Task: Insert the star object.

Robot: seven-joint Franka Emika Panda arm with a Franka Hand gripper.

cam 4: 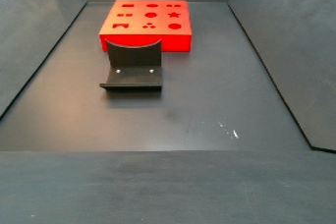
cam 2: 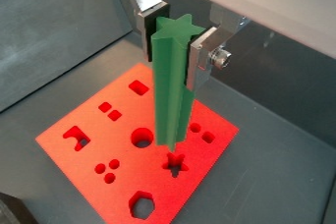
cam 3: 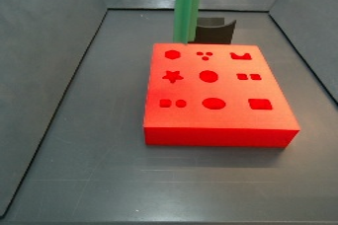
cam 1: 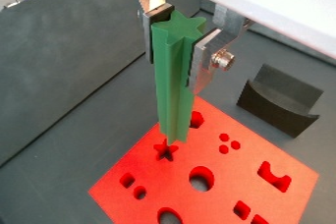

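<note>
You have the green peg [cam 1: 172,81] clamped near its top end between the silver fingers [cam 1: 152,0] of the tool [cam 1: 182,24], which is closed on it; both wrist views show this. The peg hangs upright above the red block [cam 1: 210,174], its lower tip just over the star-shaped hole [cam 1: 165,151], seen also in a wrist view at [cam 2: 175,164]. The tip has not yet touched the block's top face.

To do this step well, in my judgement, you should match the peg's star points to the points of the hole before lowering, since a small twist would let the tip catch on the rim. Lower straight down along the peg's own length, slowly, and keep the grip firm so the peg does not tilt.

The peg's long axis stands close to vertical, star-shaped end face up at the tool, lower end pointing down at the block. A side view shows the peg [cam 3: 191,7] rising out of frame behind the block [cam 3: 218,106], with the dark curved block [cam 3: 216,28] just beyond. The surface [cam 3: 79,170] is dark grey
</note>
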